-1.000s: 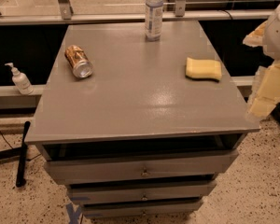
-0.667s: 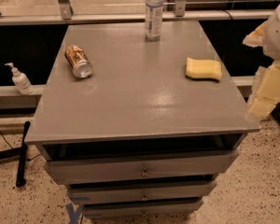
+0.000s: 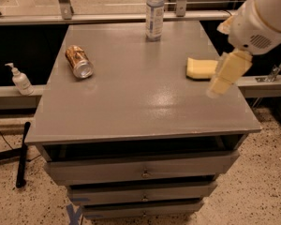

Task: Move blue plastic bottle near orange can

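The blue plastic bottle [image 3: 154,12], clear with a white cap and a pale label, stands upright at the far edge of the grey table [image 3: 131,102], a little right of centre. The orange can [image 3: 79,61] lies on its side on the table's left part, silver top towards me. The two stand well apart. My gripper [image 3: 221,78], cream-coloured under a white arm housing [image 3: 260,20], hangs over the table's right side, just in front of the yellow sponge. It is far from both bottle and can and holds nothing that I can see.
A yellow sponge [image 3: 200,68] lies on the table's right part, beside the gripper. A white pump-dispenser bottle [image 3: 20,78] stands on a ledge to the left. A black bar [image 3: 22,153] leans by the drawers [image 3: 143,172]. A railing runs behind the table.
The arm and gripper have moved left, in over the table's right side near the sponge. Bottle, can and sponge have not moved.
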Controlling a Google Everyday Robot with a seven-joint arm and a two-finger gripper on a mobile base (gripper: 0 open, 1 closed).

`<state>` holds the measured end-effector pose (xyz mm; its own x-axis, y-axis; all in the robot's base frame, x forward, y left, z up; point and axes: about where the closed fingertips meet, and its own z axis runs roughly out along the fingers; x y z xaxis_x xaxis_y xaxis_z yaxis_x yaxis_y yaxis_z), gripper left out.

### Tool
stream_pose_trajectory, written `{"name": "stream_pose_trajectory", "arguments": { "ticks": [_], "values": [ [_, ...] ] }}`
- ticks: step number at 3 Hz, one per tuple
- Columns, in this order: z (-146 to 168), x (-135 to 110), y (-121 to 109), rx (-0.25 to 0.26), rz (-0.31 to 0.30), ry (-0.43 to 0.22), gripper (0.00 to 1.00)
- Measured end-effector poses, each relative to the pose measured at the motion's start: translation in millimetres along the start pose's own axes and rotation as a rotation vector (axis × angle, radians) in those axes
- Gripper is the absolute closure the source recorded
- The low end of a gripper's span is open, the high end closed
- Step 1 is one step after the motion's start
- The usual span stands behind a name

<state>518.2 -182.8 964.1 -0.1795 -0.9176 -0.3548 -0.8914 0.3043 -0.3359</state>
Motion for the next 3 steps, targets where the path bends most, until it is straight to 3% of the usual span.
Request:
{"name": "stream_pose_trajectory", "arguments": {
  "ticks": [3],
  "values": [
    [87,-84,-128,0.17,0.136,-0.342,0.0]
  ]
}}
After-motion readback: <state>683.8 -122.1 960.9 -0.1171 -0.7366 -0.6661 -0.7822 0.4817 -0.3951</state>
